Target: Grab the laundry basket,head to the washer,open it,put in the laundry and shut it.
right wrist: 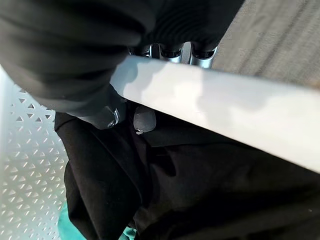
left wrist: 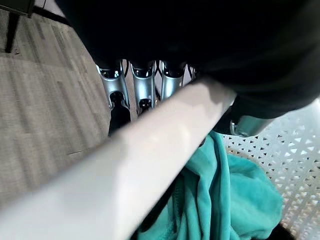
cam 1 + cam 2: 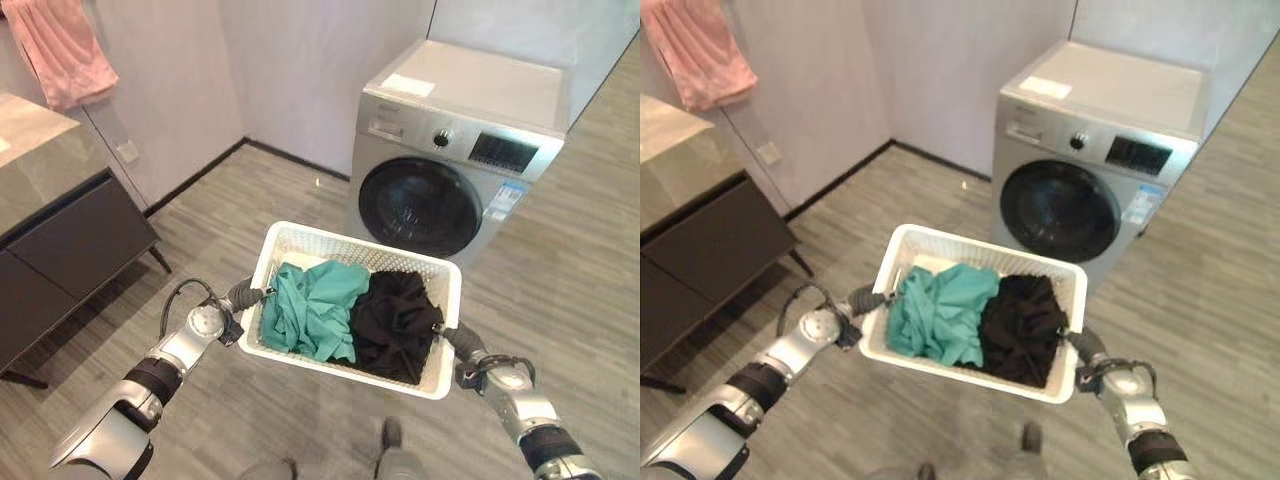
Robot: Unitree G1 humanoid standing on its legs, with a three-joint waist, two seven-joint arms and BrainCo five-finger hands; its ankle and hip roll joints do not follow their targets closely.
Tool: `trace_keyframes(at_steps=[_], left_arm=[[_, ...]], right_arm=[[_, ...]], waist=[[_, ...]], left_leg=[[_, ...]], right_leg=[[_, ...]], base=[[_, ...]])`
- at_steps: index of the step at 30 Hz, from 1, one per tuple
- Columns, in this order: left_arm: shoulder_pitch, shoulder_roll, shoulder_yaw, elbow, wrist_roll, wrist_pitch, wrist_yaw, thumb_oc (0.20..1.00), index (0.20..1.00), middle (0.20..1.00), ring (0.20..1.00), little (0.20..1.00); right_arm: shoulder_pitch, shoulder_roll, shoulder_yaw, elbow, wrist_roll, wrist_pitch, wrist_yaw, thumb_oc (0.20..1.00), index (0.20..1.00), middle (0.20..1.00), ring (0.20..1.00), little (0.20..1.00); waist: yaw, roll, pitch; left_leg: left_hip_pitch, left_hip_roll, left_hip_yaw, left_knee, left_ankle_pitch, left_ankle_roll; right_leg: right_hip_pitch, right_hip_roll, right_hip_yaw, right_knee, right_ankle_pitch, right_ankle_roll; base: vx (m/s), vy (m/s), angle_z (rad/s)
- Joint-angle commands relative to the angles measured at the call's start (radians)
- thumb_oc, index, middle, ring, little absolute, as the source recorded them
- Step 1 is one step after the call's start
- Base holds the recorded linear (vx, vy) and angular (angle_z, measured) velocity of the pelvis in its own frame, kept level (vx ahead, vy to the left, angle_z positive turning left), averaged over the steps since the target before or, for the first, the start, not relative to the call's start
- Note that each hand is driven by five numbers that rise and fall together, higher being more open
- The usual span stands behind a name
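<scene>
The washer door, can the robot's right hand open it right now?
Probably not. The right hand and left hand both grip the basket rim, and the washer door stands shut beyond it, apart.

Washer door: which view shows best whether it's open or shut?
The left eye view: the washer door faces the camera, round, dark and shut. The right eye view shows the same from slightly aside. Both wrist views show basket rim and clothes, no washer.

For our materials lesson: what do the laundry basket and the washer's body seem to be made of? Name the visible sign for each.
Laundry basket: probably white moulded plastic; its walls are pierced with small regular triangular holes under a smooth rim. Washer: likely painted or brushed sheet metal, silver-grey with a soft sheen; its dark round door looks like glossy glass or plastic.
</scene>
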Motion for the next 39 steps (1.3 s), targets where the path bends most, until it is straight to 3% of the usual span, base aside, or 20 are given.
trace_keyframes(at_steps=[1,2,4,6,8,9,10,11,14,15,17,18,22,23,24,27,29,33,39], left_arm=[[-0.098,0.089,0.124,0.038,-0.057,-0.063,0.054,0.200,0.200,0.200,0.200,0.200],[-0.098,0.089,0.124,0.038,-0.057,-0.063,0.054,0.200,0.200,0.200,0.200,0.200],[-0.089,0.073,0.131,0.023,-0.075,-0.053,0.056,0.200,0.200,0.200,0.200,0.200],[-0.081,0.069,0.137,0.012,-0.083,-0.053,0.058,0.200,0.200,0.200,0.200,0.200],[-0.074,0.062,0.143,0.000,-0.098,-0.053,0.065,0.200,0.200,0.200,0.200,0.200],[-0.074,0.064,0.144,-0.006,-0.104,-0.055,0.066,0.200,0.200,0.200,0.200,0.200],[-0.087,0.065,0.130,-0.006,-0.103,-0.059,0.071,0.200,0.200,0.200,0.200,0.200],[-0.087,0.065,0.130,-0.006,-0.103,-0.060,0.071,0.200,0.200,0.200,0.200,0.200],[-0.110,0.064,0.108,0.007,-0.099,-0.063,0.077,0.200,0.200,0.200,0.200,0.200],[-0.121,0.060,0.103,0.019,-0.097,-0.067,0.079,0.200,0.200,0.200,0.200,0.200],[-0.122,0.065,0.098,0.025,-0.092,-0.069,0.077,0.200,0.200,0.200,0.200,0.200],[-0.122,0.076,0.093,0.026,-0.093,-0.075,0.077,0.200,0.200,0.200,0.200,0.200],[-0.095,0.097,0.115,0.009,-0.092,-0.072,0.072,0.200,0.200,0.200,0.200,0.200],[-0.085,0.106,0.126,0.007,-0.096,-0.073,0.071,0.200,0.200,0.200,0.200,0.200],[-0.072,0.106,0.138,0.001,-0.099,-0.075,0.073,0.200,0.200,0.200,0.200,0.200],[-0.072,0.104,0.140,-0.009,-0.096,-0.078,0.069,0.200,0.200,0.200,0.200,0.200],[-0.055,0.086,0.151,-0.017,-0.093,-0.082,0.069,0.200,0.200,0.200,0.200,0.200],[-0.058,0.058,0.148,-0.016,-0.087,-0.082,0.071,0.200,0.200,0.200,0.200,0.200],[-0.048,0.051,0.148,-0.024,-0.085,-0.081,0.070,0.200,0.200,0.200,0.200,0.200]], right_arm=[[0.037,-0.143,-0.113,-0.038,0.034,-0.095,-0.034,0.200,0.200,0.200,0.200,0.200],[0.037,-0.143,-0.113,-0.038,0.034,-0.095,-0.034,0.200,0.200,0.200,0.200,0.200],[0.039,-0.155,-0.109,-0.061,0.045,-0.096,-0.041,0.200,0.200,0.200,0.200,0.200],[0.036,-0.159,-0.108,-0.066,0.048,-0.097,-0.045,0.200,0.200,0.200,0.200,0.200],[0.026,-0.169,-0.104,-0.066,0.053,-0.092,-0.049,0.200,0.200,0.200,0.200,0.200],[0.027,-0.176,-0.106,-0.071,0.056,-0.090,-0.049,0.200,0.200,0.200,0.200,0.200],[0.032,-0.177,-0.118,-0.082,0.061,-0.093,-0.055,0.200,0.200,0.200,0.200,0.200],[0.033,-0.177,-0.119,-0.083,0.061,-0.093,-0.055,0.200,0.200,0.200,0.200,0.200],[0.039,-0.172,-0.138,-0.088,0.061,-0.109,-0.070,0.200,0.200,0.200,0.200,0.200],[0.026,-0.155,-0.137,-0.074,0.057,-0.114,-0.074,0.200,0.200,0.200,0.200,0.200],[0.015,-0.143,-0.128,-0.067,0.050,-0.116,-0.073,0.200,0.200,0.200,0.200,0.200],[-0.012,-0.127,-0.103,-0.046,0.044,-0.116,-0.067,0.200,0.200,0.200,0.200,0.200],[-0.037,-0.099,-0.058,-0.022,0.029,-0.107,-0.055,0.200,0.200,0.200,0.200,0.200],[-0.048,-0.093,-0.042,-0.019,0.025,-0.104,-0.050,0.200,0.200,0.200,0.200,0.200],[-0.055,-0.089,-0.031,-0.011,0.019,-0.103,-0.045,0.200,0.200,0.200,0.200,0.200],[-0.039,-0.087,-0.039,-0.019,0.024,-0.101,-0.036,0.200,0.200,0.200,0.200,0.200],[-0.006,-0.086,-0.052,-0.048,0.011,-0.103,-0.034,0.200,0.200,0.200,0.200,0.200],[0.055,-0.096,-0.091,-0.081,-0.006,-0.105,-0.036,0.200,0.200,0.200,0.200,0.200],[0.086,-0.097,-0.101,-0.100,-0.013,-0.104,-0.033,0.200,0.200,0.200,0.200,0.200]], waist=[[0.004,-0.031,-0.070],[0.002,-0.030,-0.071],[0.013,-0.042,-0.033],[0.014,-0.042,-0.023],[0.016,-0.041,-0.014],[0.015,-0.046,-0.017],[0.013,-0.046,-0.022],[0.013,-0.048,-0.023],[0.014,-0.033,-0.028],[0.017,-0.016,-0.044],[0.021,-0.010,-0.051],[0.030,-0.001,-0.060],[0.056,0.007,-0.062],[0.064,0.007,-0.057],[0.066,0.015,-0.044],[0.060,0.015,-0.046],[0.060,0.009,-0.062],[0.043,-0.007,-0.070],[0.037,-0.016,-0.080]], left_leg=[[-0.150,0.005,-0.085,0.162,0.025,0.001],[-0.155,0.005,-0.088,0.168,0.022,0.000],[-0.278,-0.001,-0.134,0.391,0.097,0.007],[-0.314,-0.003,-0.143,0.446,0.108,0.013],[-0.338,0.011,-0.117,0.426,0.116,0.012],[-0.334,0.025,-0.095,0.359,0.108,0.009],[-0.343,0.040,-0.065,0.209,0.110,-0.002],[-0.338,0.039,-0.064,0.200,0.114,-0.003],[-0.394,-0.001,-0.086,0.071,0.160,-0.019],[-0.358,-0.014,-0.118,0.034,0.159,-0.017],[-0.343,-0.034,-0.135,0.051,0.146,-0.013],[-0.315,-0.058,-0.128,0.066,0.120,0.006],[-0.247,-0.061,-0.067,0.048,0.091,0.047],[-0.222,-0.058,-0.040,0.029,0.088,0.053],[-0.214,-0.049,-0.010,0.005,0.098,0.057],[-0.213,-0.050,-0.021,-0.013,0.101,0.057],[-0.207,-0.047,-0.006,-0.033,0.101,0.045],[-0.219,-0.043,-0.025,-0.041,0.109,0.019],[-0.212,-0.033,-0.038,-0.052,0.108,0.010]], right_leg=[[-0.007,0.022,-0.006,0.111,-0.159,-0.003],[-0.008,0.023,-0.008,0.111,-0.160,-0.004],[0.017,0.054,0.001,0.109,-0.177,-0.046],[0.027,0.061,-0.004,0.099,-0.181,-0.052],[0.042,0.056,-0.013,0.086,-0.192,-0.051],[0.047,0.050,-0.014,0.078,-0.199,-0.047],[0.059,0.041,-0.017,0.067,-0.212,-0.042],[0.060,0.040,-0.018,0.067,-0.213,-0.042],[0.080,0.035,-0.016,0.070,-0.243,-0.040],[0.085,0.028,0.003,0.085,-0.255,-0.025],[0.085,0.012,0.013,0.108,-0.256,-0.018],[0.069,-0.016,0.034,0.158,-0.255,-0.002],[0.020,-0.044,0.065,0.257,-0.227,0.015],[0.004,-0.047,0.056,0.247,-0.194,0.022],[-0.033,-0.064,0.039,0.231,-0.115,0.046],[-0.017,-0.041,0.055,0.190,-0.141,0.039],[0.028,-0.056,-0.006,0.107,-0.155,0.038],[0.066,-0.044,-0.068,0.063,-0.170,0.032],[0.090,-0.035,-0.099,0.034,-0.177,0.030]], base=[[0.13,-0.343,0.18],[0.07,-0.382,0.36],[-0.02,-0.222,0.25],[-0.01,-0.081,0.09],[0.04,-0.032,0.06],[0.11,0.096,0.09],[0.12,0.094,0.07],[0.12,0.124,0.13],[0.18,0.196,0.30],[0.28,0.310,-0.03],[0.22,0.278,-0.33],[0.18,0.296,-0.51],[0.14,0.193,-0.70],[0.04,0.041,-0.96],[0.07,0.039,-0.95],[0.07,-0.004,-0.39],[0.09,-0.045,0.26],[0.08,-0.079,0.21],[0.05,-0.044,0.30]])
